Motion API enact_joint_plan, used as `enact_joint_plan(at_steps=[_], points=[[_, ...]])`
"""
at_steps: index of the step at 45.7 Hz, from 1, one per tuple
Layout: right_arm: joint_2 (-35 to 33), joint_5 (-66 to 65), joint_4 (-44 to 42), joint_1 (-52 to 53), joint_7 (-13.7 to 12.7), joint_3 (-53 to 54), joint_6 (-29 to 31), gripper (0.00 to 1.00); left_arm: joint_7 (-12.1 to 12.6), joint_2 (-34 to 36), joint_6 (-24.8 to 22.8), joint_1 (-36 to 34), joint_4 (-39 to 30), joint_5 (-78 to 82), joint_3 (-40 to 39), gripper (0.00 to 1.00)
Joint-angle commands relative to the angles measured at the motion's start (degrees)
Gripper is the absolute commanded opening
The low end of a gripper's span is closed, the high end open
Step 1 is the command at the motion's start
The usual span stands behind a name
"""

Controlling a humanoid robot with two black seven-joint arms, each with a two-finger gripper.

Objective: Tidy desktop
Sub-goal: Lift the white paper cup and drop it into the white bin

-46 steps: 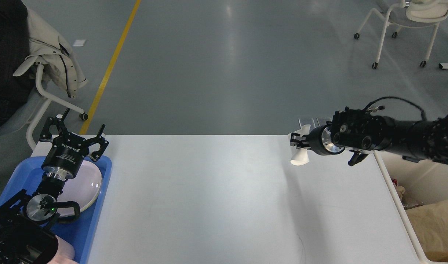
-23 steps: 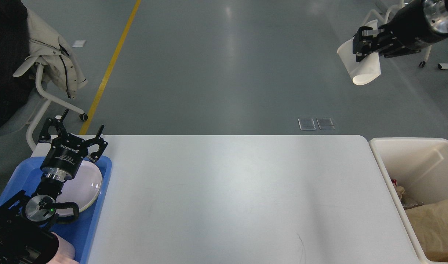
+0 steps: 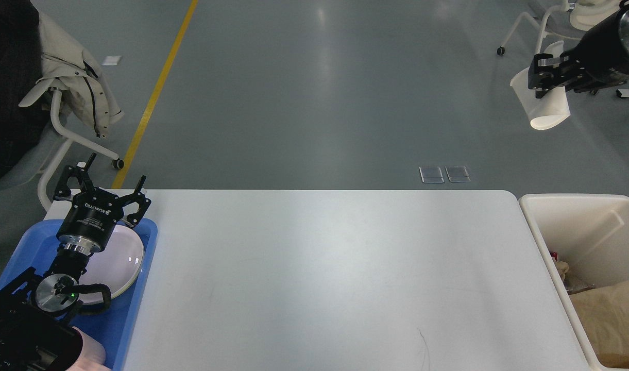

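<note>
Left gripper (image 3: 102,193) hangs spread open, holding nothing, over the white plate (image 3: 119,260) in the blue tray (image 3: 139,299) at the left edge; the desktop (image 3: 324,278) fills the middle, bare but for a faint scratch. Right gripper (image 3: 543,77) is clamped on a white paper cup (image 3: 543,108), up high beyond the cream bin (image 3: 577,206). Cup looks light, thin, crushable, so pinch gently at the wall near the rim. Versus half a second ago the cup sits further right and slightly lower; left arm unchanged.
</note>
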Motion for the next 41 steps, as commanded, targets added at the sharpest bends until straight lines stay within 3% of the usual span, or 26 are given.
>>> enact_joint_plan(at_steps=[1, 11, 17, 27, 28, 29, 31, 41], points=[[-2.5, -2.57, -11.18, -12.65, 3.09, -0.87, -4.26, 0.0, 0.0, -0.05, 0.01, 0.0, 0.0, 0.06, 0.0, 1.0], [-3.11, -1.0, -35.45, -48.77, 9.96, -0.08, -18.76, 0.0, 0.0, -0.06, 0.01, 0.0, 0.0, -0.02, 0.09, 1.0], [-2.59, 7.52, -41.18, -63.81, 10.05, 1.41, -25.18, 0.0, 0.0, -0.06, 0.01, 0.0, 0.0, -0.02, 0.09, 1.0], [0.75, 12.98, -43.11, -72.79, 9.61, 3.52, -31.78, 0.0, 0.0, -0.06, 0.01, 0.0, 0.0, -0.02, 0.09, 1.0], [1.1, 13.07, -43.2, -73.14, 9.52, 3.96, -32.22, 0.1, 0.0, -0.06, 0.01, 0.0, 0.0, -0.02, 0.09, 1.0], [1.28, 13.07, -43.2, -73.41, 9.43, 4.4, -32.4, 0.29, 0.0, -0.06, 0.09, 0.0, 0.0, -0.02, 0.09, 1.0], [1.72, 13.51, -43.2, -73.67, 9.35, 6.15, -32.75, 1.0, 0.0, -0.06, 0.01, 0.0, 0.0, -0.02, 0.09, 1.0], [2.07, 13.6, -43.2, -73.76, 9.26, 6.69, -32.66, 1.0, -0.09, -0.06, 0.09, 0.0, 0.0, -0.02, 0.09, 1.0]])
